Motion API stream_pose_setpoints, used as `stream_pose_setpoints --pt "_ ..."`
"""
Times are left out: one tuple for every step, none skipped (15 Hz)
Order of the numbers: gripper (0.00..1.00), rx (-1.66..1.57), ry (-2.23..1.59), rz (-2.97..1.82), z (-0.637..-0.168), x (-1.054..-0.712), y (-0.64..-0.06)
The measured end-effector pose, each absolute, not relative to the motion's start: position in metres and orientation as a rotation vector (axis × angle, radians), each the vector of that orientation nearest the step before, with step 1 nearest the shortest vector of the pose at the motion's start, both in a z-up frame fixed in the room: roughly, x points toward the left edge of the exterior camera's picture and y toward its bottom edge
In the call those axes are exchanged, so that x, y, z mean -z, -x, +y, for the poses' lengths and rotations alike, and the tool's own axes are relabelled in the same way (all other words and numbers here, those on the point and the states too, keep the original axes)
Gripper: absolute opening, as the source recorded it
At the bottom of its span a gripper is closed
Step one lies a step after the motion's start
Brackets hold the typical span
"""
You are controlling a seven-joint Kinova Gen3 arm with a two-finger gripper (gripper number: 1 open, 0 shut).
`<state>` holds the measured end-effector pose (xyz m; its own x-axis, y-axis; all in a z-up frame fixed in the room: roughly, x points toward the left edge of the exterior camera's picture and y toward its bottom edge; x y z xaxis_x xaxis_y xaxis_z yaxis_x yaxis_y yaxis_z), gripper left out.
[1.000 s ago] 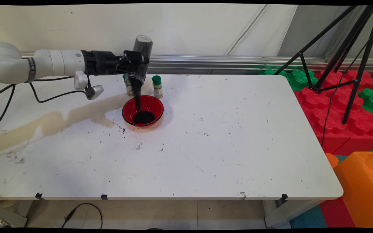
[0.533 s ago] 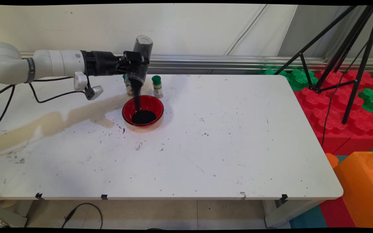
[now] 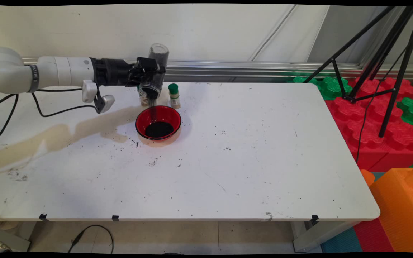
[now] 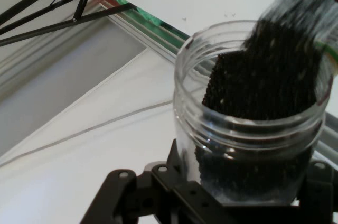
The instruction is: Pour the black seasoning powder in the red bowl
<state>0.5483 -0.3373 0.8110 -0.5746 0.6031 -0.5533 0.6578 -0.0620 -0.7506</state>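
Observation:
My gripper [image 3: 152, 73] is shut on a clear plastic jar [image 3: 155, 70], held upside down with its mouth tipped over a red bowl [image 3: 158, 122]. A thin stream of black grains [image 3: 153, 107] runs from the jar's mouth into the bowl, where a dark heap lies. In the hand view the jar [image 4: 248, 123] sits between the gripper's black links, with black grains [image 4: 264, 76] sliding out past its rim.
Two small green-capped spice bottles [image 3: 173, 95] stand just behind the bowl. My arm's brownish shadow falls over the table's left part, and black grains are scattered in front of the bowl. A black tripod [image 3: 378, 53] and coloured foam blocks [image 3: 371, 118] stand to the right.
The pouring stream has thinned, and the jar's upper part looks emptier. The heap of black grains in the bowl has grown. The jar has tilted slightly.

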Motion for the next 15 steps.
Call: stream_pose_setpoints --pt "0.0 1.749 -1.415 2.139 -0.337 -0.811 -0.548" --pt "0.0 1.75 -1.405 2.157 -0.337 -0.811 -0.547" --pt "0.0 1.753 -1.391 2.182 -0.337 -0.811 -0.547" --pt "0.0 1.755 -1.38 2.201 -0.336 -0.812 -0.547" --pt "0.0 1.758 -1.369 2.219 -0.336 -0.812 -0.546" --pt "0.0 1.759 -1.361 2.231 -0.335 -0.813 -0.546" --pt "0.0 1.762 -1.349 2.248 -0.334 -0.814 -0.546" --pt "0.0 1.765 -1.341 2.26 -0.334 -0.815 -0.546" --pt "0.0 1.769 -1.327 2.278 -0.333 -0.816 -0.545" --pt "0.0 1.774 -1.309 2.299 -0.331 -0.818 -0.545" --pt "0.0 1.78 -1.291 2.319 -0.33 -0.82 -0.545" --pt "0.0 1.785 -1.276 2.335 -0.329 -0.823 -0.545" --pt "0.0 1.792 -1.258 2.354 -0.327 -0.826 -0.544" --pt "0.0 1.799 -1.239 2.374 -0.324 -0.829 -0.544" --pt "0.0 1.804 -1.223 2.391 -0.322 -0.832 -0.543"
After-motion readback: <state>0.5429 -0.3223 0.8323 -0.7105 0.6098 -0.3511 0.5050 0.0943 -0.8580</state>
